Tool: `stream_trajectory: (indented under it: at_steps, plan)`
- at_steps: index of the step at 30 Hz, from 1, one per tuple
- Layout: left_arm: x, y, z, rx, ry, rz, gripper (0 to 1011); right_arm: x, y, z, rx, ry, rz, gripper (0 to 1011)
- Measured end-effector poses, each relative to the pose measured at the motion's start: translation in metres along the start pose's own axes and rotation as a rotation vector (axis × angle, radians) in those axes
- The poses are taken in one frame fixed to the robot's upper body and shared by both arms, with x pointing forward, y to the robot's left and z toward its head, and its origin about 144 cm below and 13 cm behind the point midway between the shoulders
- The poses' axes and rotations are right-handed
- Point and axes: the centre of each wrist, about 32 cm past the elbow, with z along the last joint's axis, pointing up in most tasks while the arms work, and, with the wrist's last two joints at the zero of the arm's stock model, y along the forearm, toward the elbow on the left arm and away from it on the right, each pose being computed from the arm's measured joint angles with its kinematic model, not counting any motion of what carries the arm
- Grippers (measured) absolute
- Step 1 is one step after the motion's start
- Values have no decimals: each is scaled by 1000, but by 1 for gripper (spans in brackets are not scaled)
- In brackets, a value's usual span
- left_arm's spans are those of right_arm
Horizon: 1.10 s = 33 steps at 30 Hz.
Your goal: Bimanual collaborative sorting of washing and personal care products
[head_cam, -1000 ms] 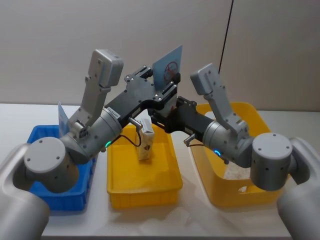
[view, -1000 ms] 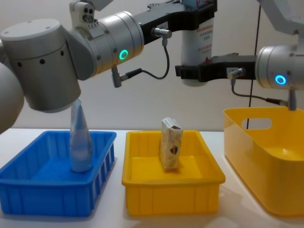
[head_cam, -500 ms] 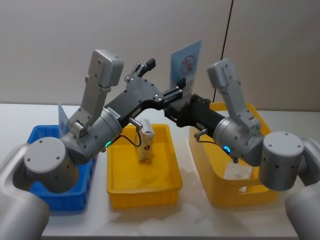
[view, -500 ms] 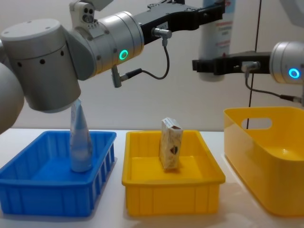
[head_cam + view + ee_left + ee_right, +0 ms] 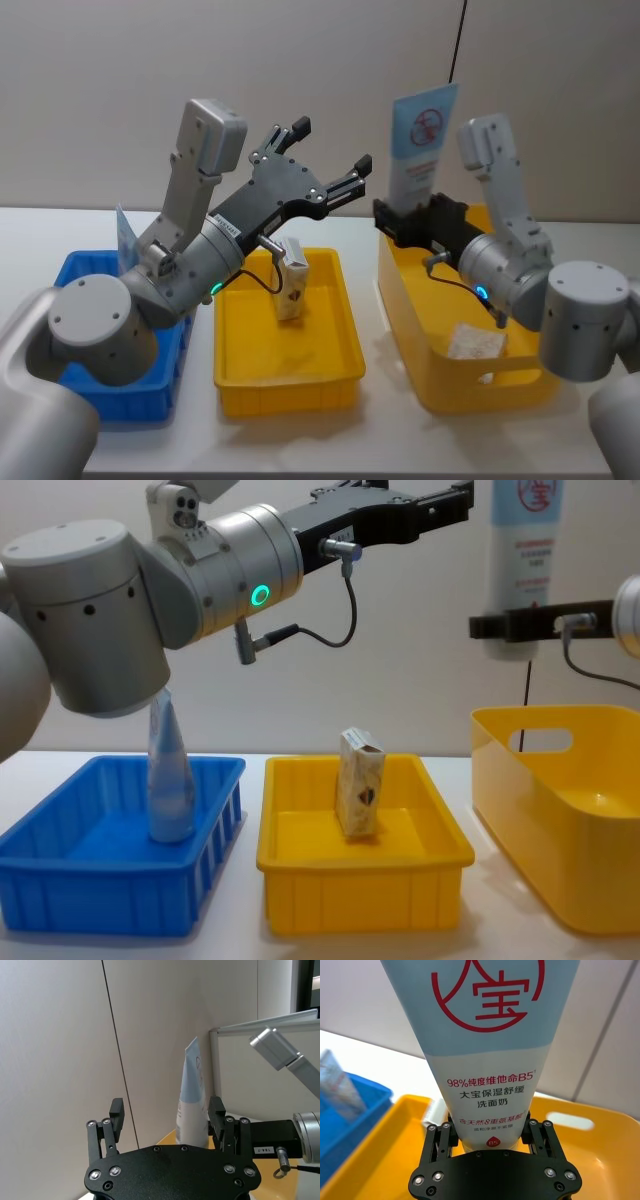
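Rightward since before, the right tool now holds the white facial-cleanser tube clamped above the deep yellow bin; the left tool hangs spread apart, empty. Red print reads clearly from the right wrist.

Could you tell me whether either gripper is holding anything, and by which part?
The right gripper holds the white tube by its lower, cap end; the left gripper is open, holding nothing.

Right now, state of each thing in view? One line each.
left pincer: open, empty, raised above the shallow yellow tray.
right pincer: shut on white tube, held upright above the deep yellow bin.
carton: standing upright in the shallow yellow tray.
translucent bluish tube: standing upright in blue bin.
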Motion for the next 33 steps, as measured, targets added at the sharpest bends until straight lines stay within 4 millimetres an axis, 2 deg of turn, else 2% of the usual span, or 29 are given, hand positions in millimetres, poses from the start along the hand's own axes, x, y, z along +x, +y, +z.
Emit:
stream_trajectory:
  at_steps: [15, 33]
  plan:
    - [0, 0, 0, 0, 0, 0, 1001, 20, 2, -2, -218, -46, -181, 638]
    - [0, 0, 0, 0, 0, 0, 1001, 38, 6, -5, -389, -76, -209, 638]
